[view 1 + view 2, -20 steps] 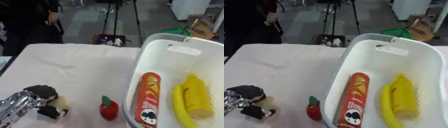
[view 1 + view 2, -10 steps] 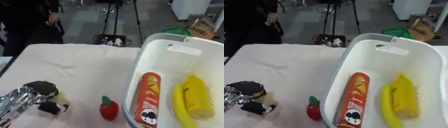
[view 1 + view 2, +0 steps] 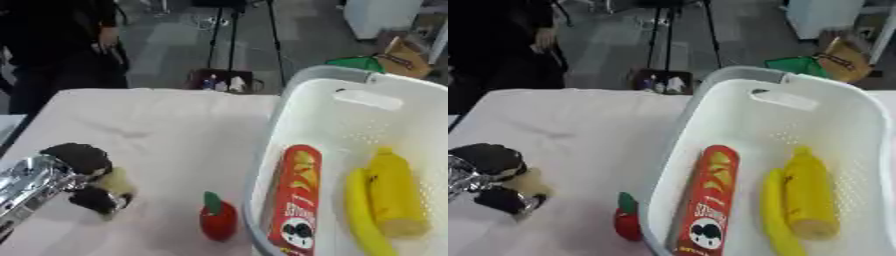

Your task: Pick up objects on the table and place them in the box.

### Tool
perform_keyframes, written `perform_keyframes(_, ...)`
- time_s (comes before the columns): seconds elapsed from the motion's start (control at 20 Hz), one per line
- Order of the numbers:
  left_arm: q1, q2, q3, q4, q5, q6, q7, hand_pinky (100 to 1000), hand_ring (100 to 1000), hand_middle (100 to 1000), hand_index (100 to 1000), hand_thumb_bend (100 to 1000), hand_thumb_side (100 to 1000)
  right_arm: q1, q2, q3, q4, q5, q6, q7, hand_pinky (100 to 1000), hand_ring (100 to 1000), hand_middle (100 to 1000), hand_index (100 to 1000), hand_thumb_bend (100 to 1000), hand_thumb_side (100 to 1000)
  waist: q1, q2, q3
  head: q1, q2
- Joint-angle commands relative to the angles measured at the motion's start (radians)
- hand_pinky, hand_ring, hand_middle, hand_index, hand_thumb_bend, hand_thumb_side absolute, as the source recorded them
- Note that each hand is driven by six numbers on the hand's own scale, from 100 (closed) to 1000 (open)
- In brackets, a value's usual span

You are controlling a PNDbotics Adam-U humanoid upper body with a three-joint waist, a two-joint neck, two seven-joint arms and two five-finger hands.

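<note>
Left eye view: the left hand (image 3: 83, 175) enters from the lower left, a silver forearm ending in black fingers curled round a pale, yellowish object (image 3: 116, 181) whose shape is too blurred to name. It sits over the white tablecloth (image 3: 166, 130), near the table's left front. Just right of it a small red fruit-shaped toy (image 3: 218, 219) with a green top stands upright on the cloth, close beside the wall of the white basket (image 3: 297, 105). Inside the basket lie a red chips can (image 3: 293, 200), a yellow banana (image 3: 365, 220) and a yellow bottle (image 3: 396, 200), side by side, lengthwise. The red toy stands between the hand and the basket. The can carries a yellow picture and a round face logo near its lower end; the lettering cannot be read.

Right eye view: the same hand (image 3: 492, 175) shows at the left edge, fingers wrapped about the pale object (image 3: 528, 182). Beyond the table's far edge stand a black tripod (image 3: 677, 35), a brown cardboard box (image 3: 849, 57) and something green (image 3: 802, 65) on the grey floor.
</note>
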Motion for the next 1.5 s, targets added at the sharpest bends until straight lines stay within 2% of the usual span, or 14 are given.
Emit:
perform_keyframes(0.05, -0.036, 0.053, 0.029, -0.018, -0.016, -0.005, -0.007, 562, 554, 528, 589, 322, 919, -0.003, -0.023, -0.003, -0.017, -0.005, 0.002, -0.002, 679, 563, 438, 626, 100, 581, 0.001, -0.023, 0.002, 0.000, 0.001)
perform_keyframes(0.45, -0.131, 0.052, 0.031, 0.014, 0.031, -0.021, -0.007, 554, 549, 520, 587, 342, 910, 0.000, -0.028, -0.001, -0.017, -0.006, 0.004, 0.001, 680, 563, 439, 627, 100, 582, 0.010, -0.032, -0.003, 0.001, 0.001)
perform_keyframes(0.7, -0.233, 0.022, 0.013, 0.044, 0.056, -0.038, -0.007, 541, 563, 512, 608, 361, 899, 0.004, -0.031, 0.003, -0.017, -0.008, 0.002, 0.006, 680, 563, 439, 627, 100, 582, 0.014, -0.040, -0.009, 0.006, 0.004)
perform_keyframes(0.85, -0.325, -0.024, -0.014, 0.069, 0.068, -0.060, -0.007, 536, 561, 509, 608, 367, 899, 0.009, -0.035, 0.006, -0.017, -0.010, 0.001, 0.008, 680, 563, 439, 627, 100, 583, 0.016, -0.049, -0.013, 0.009, 0.005)
perform_keyframes(1.1, -0.424, -0.092, -0.035, 0.107, 0.045, -0.094, -0.007, 533, 562, 512, 609, 366, 902, 0.013, -0.038, 0.007, -0.017, -0.013, 0.000, 0.011, 680, 563, 440, 627, 100, 583, 0.016, -0.057, -0.014, 0.009, 0.005)
perform_keyframes(1.5, -0.635, -0.262, -0.068, 0.197, -0.005, -0.181, -0.007, 522, 559, 509, 608, 376, 905, 0.021, -0.046, 0.015, -0.017, -0.020, -0.005, 0.018, 679, 562, 440, 627, 100, 584, 0.018, -0.077, -0.026, 0.022, 0.012)
